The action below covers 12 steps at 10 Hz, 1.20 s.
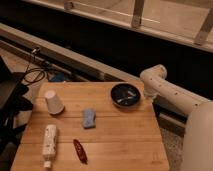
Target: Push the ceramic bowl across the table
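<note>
In the camera view the bowl [126, 94] sits upright near the far right corner of the table [125, 137], and the gripper [148, 94] at the end of the white arm [176, 99] is just beside the bowl's right rim, at the table's right edge; I cannot tell whether it touches the bowl, nor whether the claw is spread or pressed together. Well apart from the bowl, an upturned paper cup [53, 102] stands near the left edge. A blue sponge [89, 118] lies near the middle, and a white bottle [49, 140] and a small red thing [79, 150] lie toward the near left.
</note>
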Available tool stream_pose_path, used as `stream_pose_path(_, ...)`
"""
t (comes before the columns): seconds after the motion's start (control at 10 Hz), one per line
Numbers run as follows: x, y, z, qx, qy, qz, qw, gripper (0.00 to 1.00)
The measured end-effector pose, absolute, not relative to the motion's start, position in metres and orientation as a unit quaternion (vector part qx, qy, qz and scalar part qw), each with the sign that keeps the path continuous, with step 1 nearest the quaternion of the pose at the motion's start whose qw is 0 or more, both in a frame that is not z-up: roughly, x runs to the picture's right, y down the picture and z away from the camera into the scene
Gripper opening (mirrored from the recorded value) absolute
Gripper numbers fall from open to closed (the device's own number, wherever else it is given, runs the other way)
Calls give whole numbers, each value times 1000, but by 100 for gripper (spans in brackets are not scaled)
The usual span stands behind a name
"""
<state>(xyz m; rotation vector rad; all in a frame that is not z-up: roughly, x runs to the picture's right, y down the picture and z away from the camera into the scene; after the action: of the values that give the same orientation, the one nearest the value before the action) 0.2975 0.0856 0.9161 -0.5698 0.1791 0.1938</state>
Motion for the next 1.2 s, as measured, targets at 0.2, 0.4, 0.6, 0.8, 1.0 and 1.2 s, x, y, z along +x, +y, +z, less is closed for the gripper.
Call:
stream_pose_path(0.2, 303, 83, 927, -273, 60, 117, 953, 0)
stream_pose_path(0.4, 301, 80, 931, -262, 3, 138, 955, 6)
stream_pose_path(0.6, 281, 78, 934, -261, -31, 142, 954, 12)
stream_pose_path(0.8, 275, 79, 937, -266, -1, 132, 955, 5)
stream_pose_path(1.0, 284, 82, 941, -269, 3, 132, 954, 5)
stream_pose_path(1.2, 268, 81, 941, -271, -3, 129, 954, 5)
